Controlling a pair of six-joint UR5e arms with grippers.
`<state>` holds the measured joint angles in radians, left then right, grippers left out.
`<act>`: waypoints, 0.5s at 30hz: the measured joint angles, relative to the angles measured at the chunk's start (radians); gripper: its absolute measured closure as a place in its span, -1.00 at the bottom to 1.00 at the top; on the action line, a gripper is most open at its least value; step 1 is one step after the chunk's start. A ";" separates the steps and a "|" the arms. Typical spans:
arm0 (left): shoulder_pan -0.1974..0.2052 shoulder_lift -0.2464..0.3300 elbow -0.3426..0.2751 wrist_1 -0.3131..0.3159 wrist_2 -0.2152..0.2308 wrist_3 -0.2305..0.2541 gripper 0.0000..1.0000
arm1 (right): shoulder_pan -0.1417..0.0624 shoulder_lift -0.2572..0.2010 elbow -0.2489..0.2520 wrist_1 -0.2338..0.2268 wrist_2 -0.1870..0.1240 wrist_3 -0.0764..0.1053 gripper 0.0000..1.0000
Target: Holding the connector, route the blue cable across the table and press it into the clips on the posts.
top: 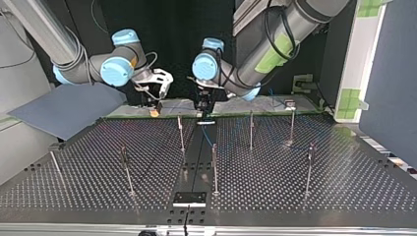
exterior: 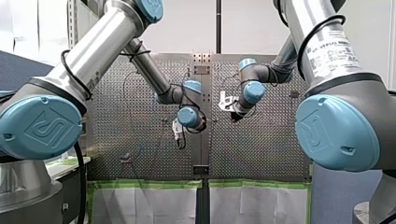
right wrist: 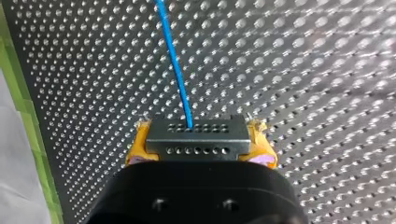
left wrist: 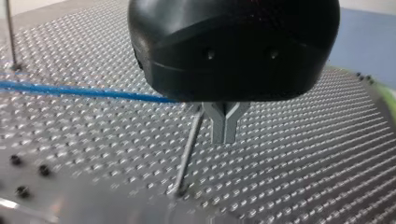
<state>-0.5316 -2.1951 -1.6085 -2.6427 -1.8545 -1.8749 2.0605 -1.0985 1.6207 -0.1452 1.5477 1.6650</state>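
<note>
My left arm (exterior: pixel 95 53): silver tubes, pale blue joint caps with embossed logo, black cable looped alongside, green tape strips (seen in top view). My right arm (exterior: pixel 322 46): same build, white printed label on tube. Left gripper (left wrist: pixel 225 139): rounded black housing, two small screws, grey metal fingers (left wrist: pixel 218 123). Right gripper (right wrist: pixel 201 145): black housing, two screws, yellow pads (right wrist: pixel 138 142).

Two arms are reaching over one perforated counter (top: pixel 344 187): the robot's left arm (top: pixel 275 44) and its right arm (top: pixel 74 64). Each is carrying one tool, so two tools are showing, the left tool (left wrist: pixel 225 133) and the right tool (right wrist: pixel 201 140). Two yellow pads (right wrist: pixel 140 142) are showing on the right tool. Seven thin posts (top: pixel 214 169) are standing on the counter in the top view. One blue cable (right wrist: pixel 173 56) is showing, ending in one connector (right wrist: pixel 198 144).
</note>
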 joint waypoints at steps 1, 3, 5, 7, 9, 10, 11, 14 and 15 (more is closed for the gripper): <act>0.007 0.000 0.002 0.000 0.007 0.000 0.98 | -0.003 0.005 0.000 -0.005 -0.001 0.000 1.00; 0.018 -0.001 0.005 -0.002 0.024 0.001 0.98 | -0.008 0.010 0.000 -0.016 -0.002 0.002 1.00; 0.023 -0.004 0.005 -0.003 0.036 0.002 0.98 | -0.013 0.013 0.000 -0.030 -0.006 0.007 1.00; 0.026 -0.009 0.006 -0.003 0.045 0.002 0.98 | -0.019 0.015 0.000 -0.043 -0.010 0.010 1.00; 0.026 -0.011 0.006 -0.001 0.054 0.003 0.98 | -0.024 0.016 0.000 -0.051 -0.013 0.012 1.00; 0.025 -0.012 0.006 0.000 0.059 0.002 0.98 | -0.027 0.017 0.000 -0.056 -0.014 0.014 1.00; 0.024 -0.012 0.006 0.002 0.065 0.002 0.98 | -0.030 0.020 0.000 -0.059 -0.015 0.015 1.00; 0.018 -0.013 0.007 0.013 0.087 0.001 0.98 | -0.035 0.033 -0.001 -0.066 -0.021 0.016 1.00; 0.016 -0.013 0.008 0.019 0.094 0.000 0.98 | -0.037 0.037 -0.001 -0.068 -0.023 0.016 1.00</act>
<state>-0.5159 -2.2080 -1.6003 -2.6235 -1.7601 -1.8746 2.0238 -1.0611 1.6193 -0.2130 1.5250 1.6805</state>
